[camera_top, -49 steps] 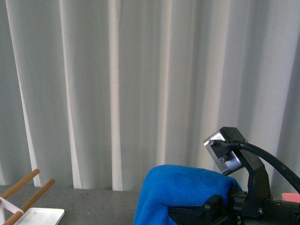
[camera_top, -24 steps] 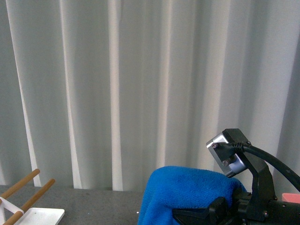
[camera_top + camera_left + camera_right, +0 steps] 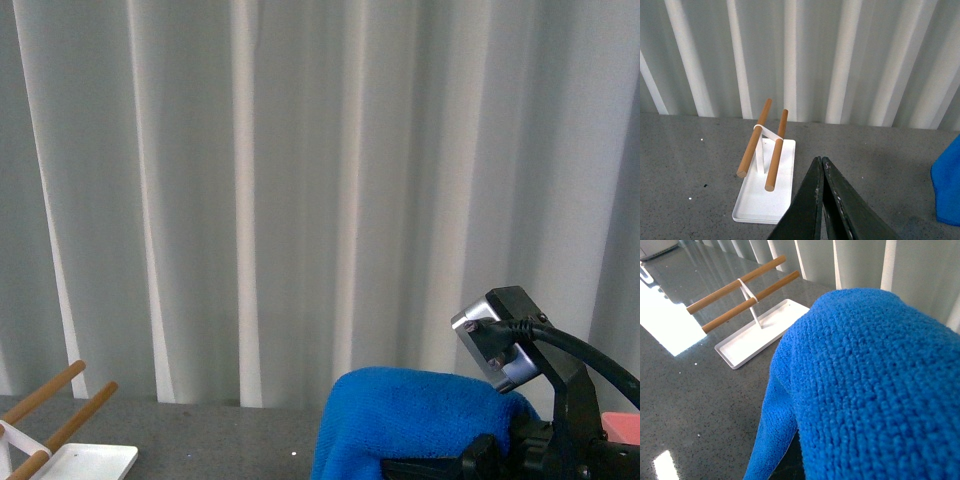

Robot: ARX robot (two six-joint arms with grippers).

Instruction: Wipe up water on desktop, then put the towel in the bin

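Observation:
The bright blue towel point(image 3: 415, 420) hangs over my right gripper point(image 3: 470, 462) at the lower right of the front view, lifted above the dark speckled desktop point(image 3: 210, 440). In the right wrist view the towel point(image 3: 870, 385) fills most of the picture and hides the jaws, which are shut on it. A sliver of the salmon-pink bin point(image 3: 622, 427) shows at the far right edge, behind the right arm. My left gripper point(image 3: 821, 165) is shut with nothing in it, hovering over the desktop point(image 3: 875, 165), and the towel point(image 3: 947, 190) peeks in at that view's edge.
A flat white tray point(image 3: 765, 192) carrying two wooden rods point(image 3: 754, 137) stands on the desktop by my left gripper, and shows at the lower left of the front view point(image 3: 85, 458). White pleated curtains point(image 3: 300, 200) close off the far side.
My right gripper has moved to the right with the towel, toward the bin. The tray and rods have not moved.

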